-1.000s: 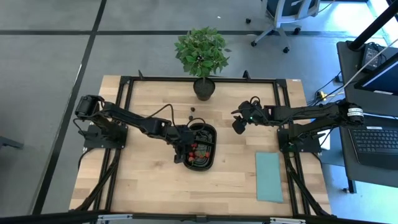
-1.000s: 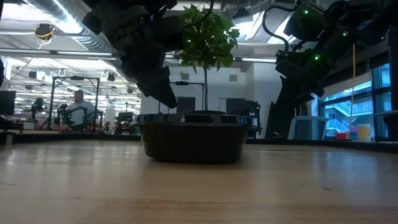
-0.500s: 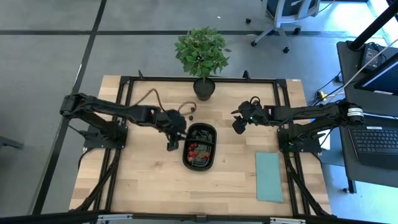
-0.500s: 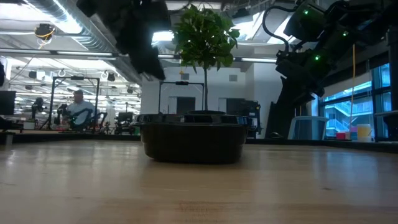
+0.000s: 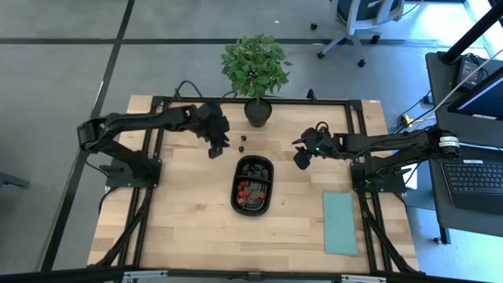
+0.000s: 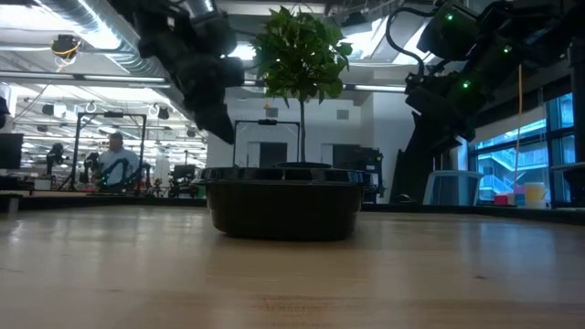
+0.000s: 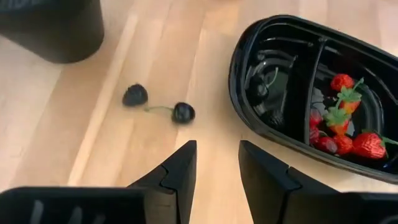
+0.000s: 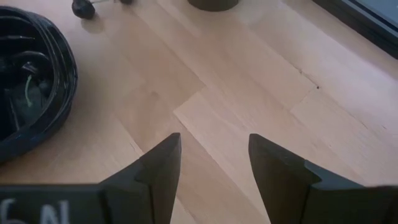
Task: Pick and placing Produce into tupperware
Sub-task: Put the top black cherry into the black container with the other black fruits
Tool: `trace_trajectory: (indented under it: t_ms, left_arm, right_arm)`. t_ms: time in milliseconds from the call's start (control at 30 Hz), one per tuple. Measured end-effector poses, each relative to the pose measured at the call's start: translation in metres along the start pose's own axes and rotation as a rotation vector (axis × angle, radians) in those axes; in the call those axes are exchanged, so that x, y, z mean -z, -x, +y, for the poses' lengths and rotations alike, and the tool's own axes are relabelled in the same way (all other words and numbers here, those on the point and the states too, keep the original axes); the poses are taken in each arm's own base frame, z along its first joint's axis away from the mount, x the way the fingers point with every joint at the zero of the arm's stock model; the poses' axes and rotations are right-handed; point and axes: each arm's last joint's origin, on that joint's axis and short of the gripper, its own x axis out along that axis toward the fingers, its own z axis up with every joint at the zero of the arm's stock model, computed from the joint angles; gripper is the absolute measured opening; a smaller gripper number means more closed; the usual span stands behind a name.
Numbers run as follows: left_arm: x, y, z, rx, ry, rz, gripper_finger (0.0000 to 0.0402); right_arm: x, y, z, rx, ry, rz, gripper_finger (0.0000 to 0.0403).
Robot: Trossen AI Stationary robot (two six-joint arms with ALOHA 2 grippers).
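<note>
The black oval tray (image 5: pixel 253 185) sits mid-table; its wall fills only the middle of the low view (image 6: pixel 283 208). The left wrist view shows red strawberries and small red fruit (image 7: pixel 341 121) in one compartment, and a dark cherry with a green stem and a blackberry in the other, on the loose fruits' side. A blackberry and a dark cherry with a stem lie on the wood between tray and plant pot, also seen from above (image 5: pixel 240 142). My left gripper (image 5: pixel 214 151) hovers open just left of those loose fruits. My right gripper (image 5: pixel 299 161) hangs open right of the tray (image 8: pixel 214 168).
A potted green plant (image 5: pixel 255 67) stands at the far edge, its dark pot (image 7: pixel 53 25) close beyond the loose fruits. A pale teal sheet (image 5: pixel 339 222) lies near the right edge. Bare wood stretches left of the tray and along the near edge. People and desks show in the room behind.
My left gripper has risen out of the tray and swung toward the far edge, ending left of the two loose fruits near the pot. The tray and its fruit have stayed put.
</note>
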Motion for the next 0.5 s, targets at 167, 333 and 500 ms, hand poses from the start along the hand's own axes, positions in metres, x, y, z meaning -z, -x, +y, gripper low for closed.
trace_trajectory:
  t_ms: [167,333,500]
  left_arm:
    - [-0.003,-0.005,0.021,-0.046,0.008,-0.043,0.0114]
    - [-0.005,-0.004,0.026,-0.064,-0.091,-0.068,0.0114]
    - [-0.007,-0.005,0.024,-0.058,-0.139,-0.081,0.0131]
  right_arm:
    - [-0.002,0.000,0.001,-0.009,-0.009,-0.020,0.0191]
    - [-0.004,0.000,0.002,-0.019,-0.017,-0.044,0.0191]
    - [-0.005,0.000,0.002,-0.023,-0.020,-0.053,0.0191]
